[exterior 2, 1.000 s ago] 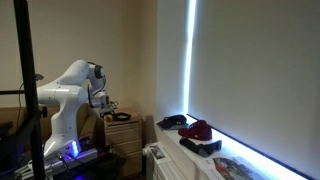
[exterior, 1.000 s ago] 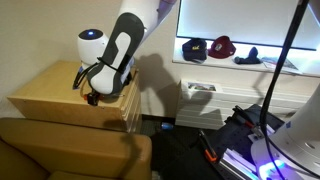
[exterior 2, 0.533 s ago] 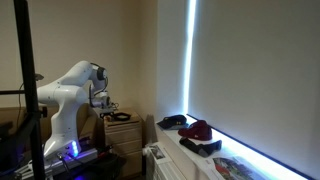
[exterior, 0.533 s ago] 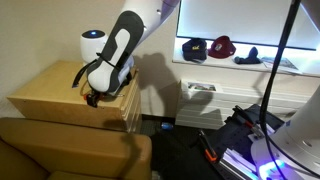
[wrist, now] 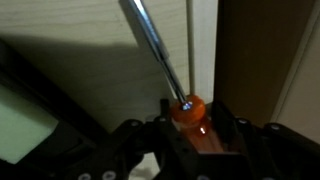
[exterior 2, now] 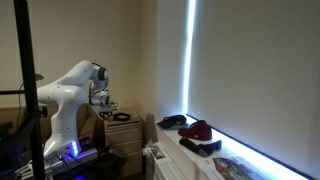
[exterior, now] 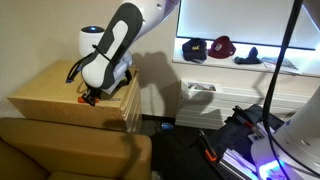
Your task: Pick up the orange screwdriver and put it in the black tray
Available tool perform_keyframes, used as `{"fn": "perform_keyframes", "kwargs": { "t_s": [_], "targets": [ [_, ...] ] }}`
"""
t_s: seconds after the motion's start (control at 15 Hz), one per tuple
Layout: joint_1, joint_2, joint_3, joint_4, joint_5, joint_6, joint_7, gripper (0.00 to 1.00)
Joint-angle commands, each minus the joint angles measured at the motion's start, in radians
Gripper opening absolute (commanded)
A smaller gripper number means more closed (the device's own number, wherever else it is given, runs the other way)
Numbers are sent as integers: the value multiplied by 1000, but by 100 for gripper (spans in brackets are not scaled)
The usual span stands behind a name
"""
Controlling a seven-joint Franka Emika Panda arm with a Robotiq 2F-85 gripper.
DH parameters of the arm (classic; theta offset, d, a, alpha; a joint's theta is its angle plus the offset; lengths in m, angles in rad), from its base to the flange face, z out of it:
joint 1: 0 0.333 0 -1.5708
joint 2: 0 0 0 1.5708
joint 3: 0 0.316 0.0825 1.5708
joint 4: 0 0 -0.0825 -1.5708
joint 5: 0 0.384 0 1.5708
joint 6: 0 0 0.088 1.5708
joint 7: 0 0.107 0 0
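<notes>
In the wrist view my gripper (wrist: 190,118) is closing on the orange screwdriver (wrist: 188,108). Its orange handle sits between the two dark jaws, and the metal shaft (wrist: 155,45) points away up and to the left over the pale wooden top. The black tray (wrist: 50,90) lies at the lower left of that view; its dark rim and part of its pale inside show. In an exterior view the gripper (exterior: 90,97) hangs just over the wooden cabinet (exterior: 45,95), and the arm hides the tray there.
A brown sofa back (exterior: 60,150) stands in front of the cabinet. Caps (exterior: 222,46) lie on the lit windowsill. A white unit (exterior: 200,100) stands below it. On the floor are purple-lit equipment (exterior: 270,150) and an orange-red and black tool (exterior: 208,150).
The jaws are closing on the screwdriver's handle. The arm's wrist has shifted slightly left and down over the cabinet top.
</notes>
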Motion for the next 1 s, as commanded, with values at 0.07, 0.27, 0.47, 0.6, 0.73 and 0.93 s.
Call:
{"fn": "perform_keyframes", "kwargs": {
  "t_s": [0.07, 0.27, 0.47, 0.6, 0.73, 0.93],
  "targets": [
    [-14, 7, 12, -14, 29, 1, -21, 8],
    [-14, -32, 17, -38, 30, 5, -21, 8],
    [-16, -81, 24, -66, 27, 13, -24, 8],
    [-21, -139, 31, -96, 29, 16, -22, 8],
    [-13, -220, 11, -134, 19, -7, -10, 8],
    [19, -346, -83, -184, -48, -81, 6, 8]
  ]
}}
